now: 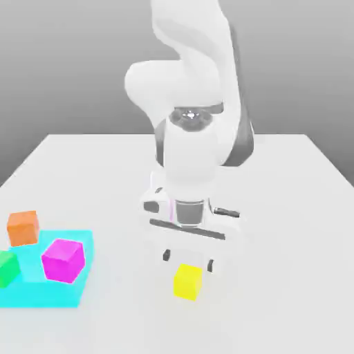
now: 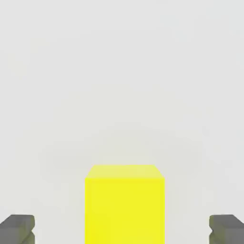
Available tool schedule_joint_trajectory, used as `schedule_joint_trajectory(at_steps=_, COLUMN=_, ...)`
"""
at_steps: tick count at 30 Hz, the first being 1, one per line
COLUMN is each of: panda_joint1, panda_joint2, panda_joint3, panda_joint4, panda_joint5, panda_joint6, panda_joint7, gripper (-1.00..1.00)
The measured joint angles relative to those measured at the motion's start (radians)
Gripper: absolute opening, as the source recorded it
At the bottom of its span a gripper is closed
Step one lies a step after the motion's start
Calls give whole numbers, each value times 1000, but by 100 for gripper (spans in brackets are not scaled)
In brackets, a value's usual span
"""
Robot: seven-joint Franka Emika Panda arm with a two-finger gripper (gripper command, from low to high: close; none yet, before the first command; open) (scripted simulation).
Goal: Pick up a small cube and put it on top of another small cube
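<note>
Yellow cube point(image 1: 188, 282): just below the gripper point(image 1: 187, 260), centred between its wide-open, empty fingers point(image 2: 18, 228); needs only a straight drop.

No readable txt, labels, brands, nos. or signs on anything.

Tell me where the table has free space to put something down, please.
Bare table lies on the exterior view's right of the yellow cube and behind the arm. The exterior view's left is crowded: orange cube, magenta cube, green cube, cyan mat.
</note>
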Motion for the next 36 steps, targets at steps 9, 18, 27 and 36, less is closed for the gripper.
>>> schedule_joint_trajectory(at_steps=9, panda_joint1=45, panda_joint2=118, panda_joint3=-48, panda_joint4=22, panda_joint5=-17, panda_joint6=97, panda_joint7=15, gripper=-100)
schedule_joint_trajectory(at_steps=18, panda_joint1=-5, panda_joint2=-140, panda_joint3=-3, panda_joint4=-16, panda_joint5=62, panda_joint6=-124, panda_joint7=-63, gripper=-100)
schedule_joint_trajectory(at_steps=27, panda_joint1=-256, panda_joint2=-140, panda_joint3=-99, panda_joint4=204, panda_joint5=79, panda_joint6=-348, panda_joint7=-427, gripper=-100)
schedule_joint_trajectory(at_steps=36, panda_joint1=-501, panda_joint2=-123, panda_joint3=-202, panda_joint4=443, panda_joint5=86, panda_joint6=-569, panda_joint7=-807, gripper=-100)
